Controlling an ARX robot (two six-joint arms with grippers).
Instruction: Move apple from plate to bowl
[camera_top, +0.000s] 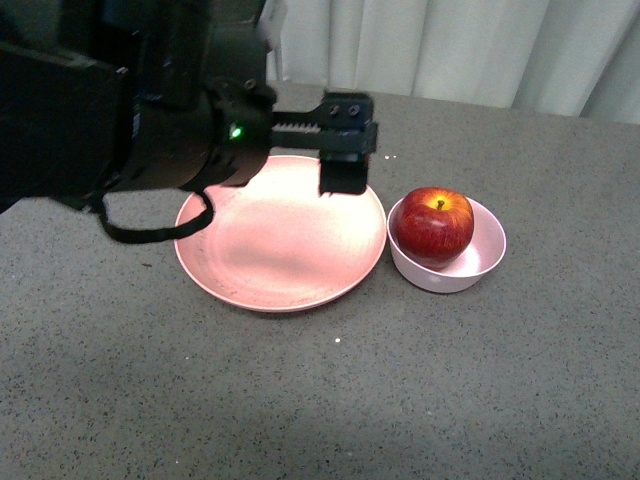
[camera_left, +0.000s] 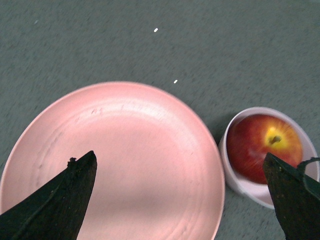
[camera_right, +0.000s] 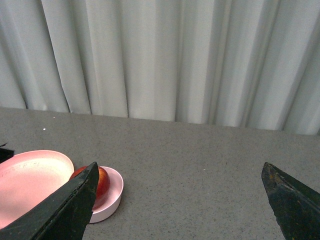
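Front view: the apple (camera_top: 432, 224) sits inside the bowl (camera_top: 480, 266), stem up, with its yellow-orange patch showing at the top. The bowl stands on the grey table (camera_top: 480, 380) just beside the plate (camera_top: 280, 270), on the plate's right; whether the two rims touch cannot be told. The plate carries nothing.

Left arm — its dark body fills the upper left of the front view and reaches over the far rim of the plate. The left gripper (camera_top: 345, 165) hangs above the plate's far right part, short of the bowl, with a green indicator light (camera_top: 236, 131) lit on the wrist housing. A black cable (camera_top: 150, 232) loops down from the arm over the plate's left rim.

Left wrist view: the two fingers (camera_left: 60, 200) are spread wide apart with nothing between them — one lies over the plate, the other close to the bowl and apple. The gripper is released.

Right wrist view: the right gripper (camera_right: 180, 200) is likewise spread wide and carries nothing. It is well apart from the bowl and looks across the table toward a pale pleated curtain (camera_right: 160, 60). The apple shows partly behind one fingertip, resting in the bowl beside the plate.
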